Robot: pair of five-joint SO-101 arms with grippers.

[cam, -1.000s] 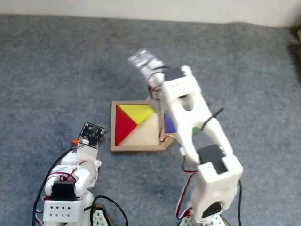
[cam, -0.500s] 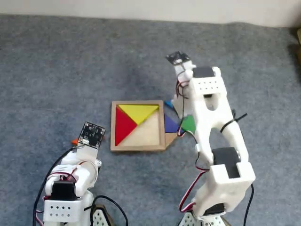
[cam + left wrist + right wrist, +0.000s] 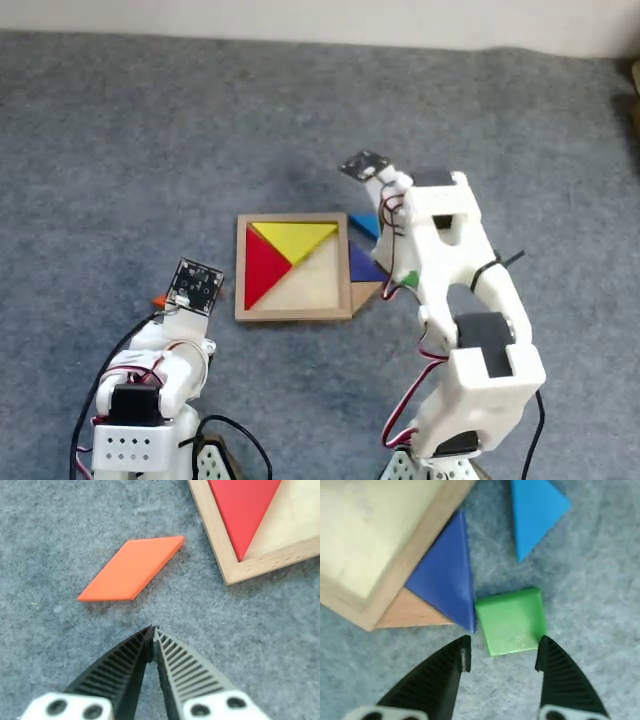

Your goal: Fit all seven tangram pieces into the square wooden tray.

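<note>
— Where is the tray now?

— The tray (image 3: 293, 316) lies in the middle of the high view, on the grey carpet (image 3: 140, 140). Two pieces are inside it. The yellow triangle (image 3: 293, 240) lies along its upper edge, and the red triangle (image 3: 262, 268) along its left edge. The two touch along one side. The rest of the tray floor is bare wood.

— And your right pincer?

— My right pincer (image 3: 503, 649) is released, with its jaws wide apart and nothing between them. The green square (image 3: 512, 621) lies flat on the carpet just in front of the tips. Just beside the square is the dark blue triangle (image 3: 445, 577), which lies against the outer right rim of the tray. The wood-coloured triangle (image 3: 412, 614) touches it at the tray's lower right corner. The light blue triangle (image 3: 535, 510) lies a little apart from them, near the tray's upper right corner in the high view.

— What about the left one?

— My left pincer (image 3: 151, 630) is clenched on nothing, and the tips meet. The orange parallelogram (image 3: 132, 568) lies flat on the carpet near the tips. It is left of the tray in the high view and does not touch the tray.
</note>
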